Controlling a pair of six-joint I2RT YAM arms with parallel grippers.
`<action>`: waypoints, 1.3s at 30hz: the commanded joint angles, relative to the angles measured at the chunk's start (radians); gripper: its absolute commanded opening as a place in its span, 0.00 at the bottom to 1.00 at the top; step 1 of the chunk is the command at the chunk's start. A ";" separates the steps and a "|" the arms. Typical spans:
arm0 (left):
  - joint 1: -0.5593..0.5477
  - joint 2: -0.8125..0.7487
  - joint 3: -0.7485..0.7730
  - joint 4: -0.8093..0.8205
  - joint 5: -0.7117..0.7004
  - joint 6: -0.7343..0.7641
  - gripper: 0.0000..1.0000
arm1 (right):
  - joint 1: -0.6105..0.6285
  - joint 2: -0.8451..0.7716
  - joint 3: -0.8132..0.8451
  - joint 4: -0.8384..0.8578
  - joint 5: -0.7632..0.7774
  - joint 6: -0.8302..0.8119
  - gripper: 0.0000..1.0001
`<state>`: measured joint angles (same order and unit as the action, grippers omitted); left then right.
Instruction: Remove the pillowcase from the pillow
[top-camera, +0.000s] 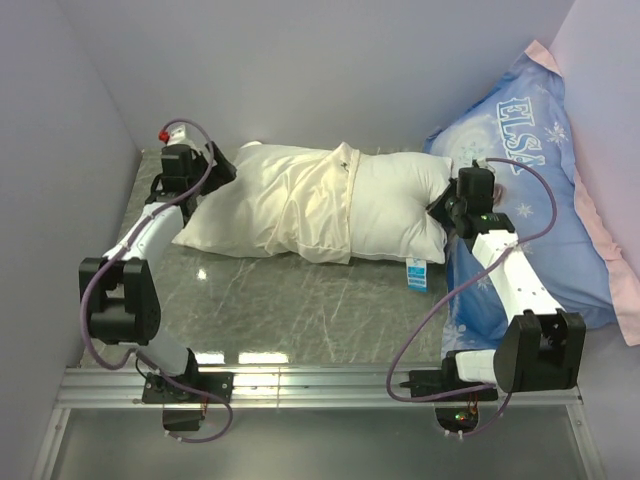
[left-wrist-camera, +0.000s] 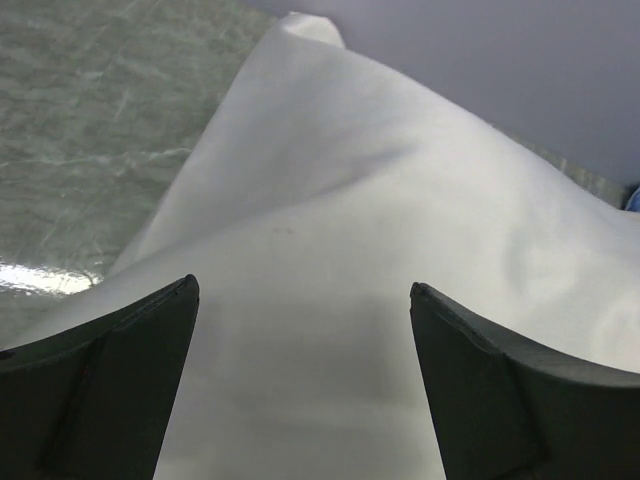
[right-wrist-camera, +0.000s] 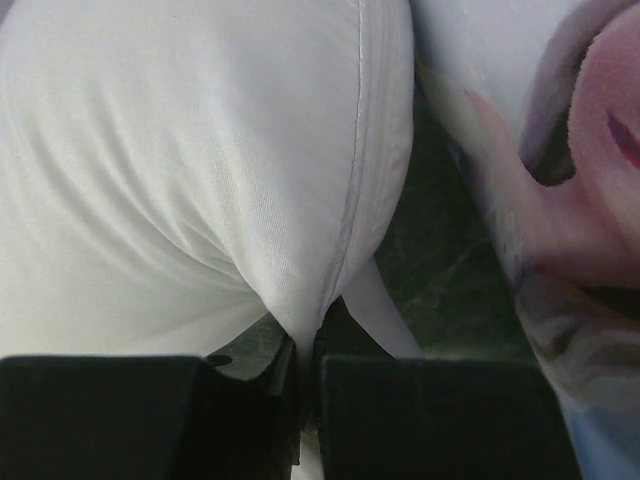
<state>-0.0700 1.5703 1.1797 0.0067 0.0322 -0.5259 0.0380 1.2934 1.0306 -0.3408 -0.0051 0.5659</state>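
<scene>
My right jaws are clamped on the seamed edge of the pillow (right-wrist-camera: 200, 180); my left jaws stand apart over the pillowcase (left-wrist-camera: 400, 200).

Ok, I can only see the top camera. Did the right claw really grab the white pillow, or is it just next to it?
Observer: It grabbed it. In the right wrist view the right gripper is shut on a pinched fold of the pillow, right by its stitched seam.
Operator: And is the left claw holding the cream cover?
Observer: No. The left wrist view shows the left gripper open, jaws wide apart over the pillowcase, with no fabric pinched between them.
</scene>
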 joint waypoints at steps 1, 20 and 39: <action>0.067 0.052 0.014 0.000 0.135 0.000 0.92 | -0.007 -0.014 0.052 0.052 -0.015 -0.032 0.00; 0.256 0.212 -0.084 0.114 0.339 -0.031 0.89 | -0.024 -0.048 0.040 0.071 -0.068 -0.017 0.00; 0.297 0.327 -0.152 0.377 0.710 -0.197 0.23 | -0.026 -0.055 0.048 0.082 -0.088 0.003 0.00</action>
<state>0.2264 1.8744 1.0027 0.3244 0.6556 -0.6849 0.0151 1.2846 1.0306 -0.3374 -0.0780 0.5571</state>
